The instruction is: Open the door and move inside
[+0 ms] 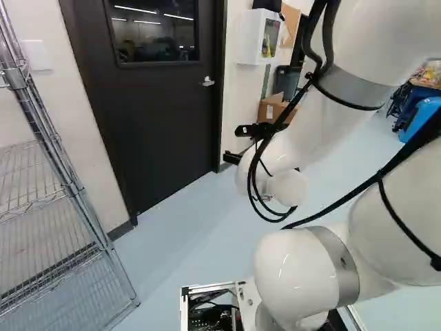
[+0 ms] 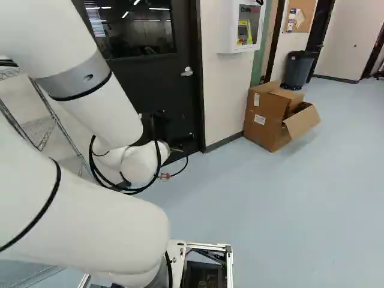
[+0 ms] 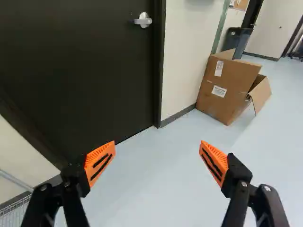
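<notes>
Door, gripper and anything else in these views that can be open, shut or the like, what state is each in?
Door: shut
Door handle: lever about level, nothing touching it
Gripper: open, nothing between its fingers
Cardboard box: flaps open
Wall cabinet: appears closed
Door's window: reflecting lit lights

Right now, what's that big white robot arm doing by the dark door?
The robot arm is trying to get the door open so it can go inside, but it isn't holding anything. Its gripper is wide open, with only air between the orange pads. The door is shut, and its silver handle is ahead of the gripper, not touched yet.
</notes>
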Robot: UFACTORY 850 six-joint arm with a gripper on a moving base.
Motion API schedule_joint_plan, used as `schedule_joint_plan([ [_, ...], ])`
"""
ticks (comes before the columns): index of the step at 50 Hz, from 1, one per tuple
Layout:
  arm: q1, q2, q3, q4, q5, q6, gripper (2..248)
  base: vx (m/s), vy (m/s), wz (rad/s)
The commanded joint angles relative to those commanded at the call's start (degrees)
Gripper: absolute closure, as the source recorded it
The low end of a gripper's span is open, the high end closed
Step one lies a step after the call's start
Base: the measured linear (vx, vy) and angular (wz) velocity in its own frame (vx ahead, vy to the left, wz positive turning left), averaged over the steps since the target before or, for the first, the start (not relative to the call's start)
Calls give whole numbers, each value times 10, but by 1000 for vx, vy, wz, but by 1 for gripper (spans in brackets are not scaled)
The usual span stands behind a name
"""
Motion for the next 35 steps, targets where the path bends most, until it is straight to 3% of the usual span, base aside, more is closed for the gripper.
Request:
schedule_joint_plan([
  [35, 0, 0, 0, 0, 0, 0, 3, 130, -1, -9],
])
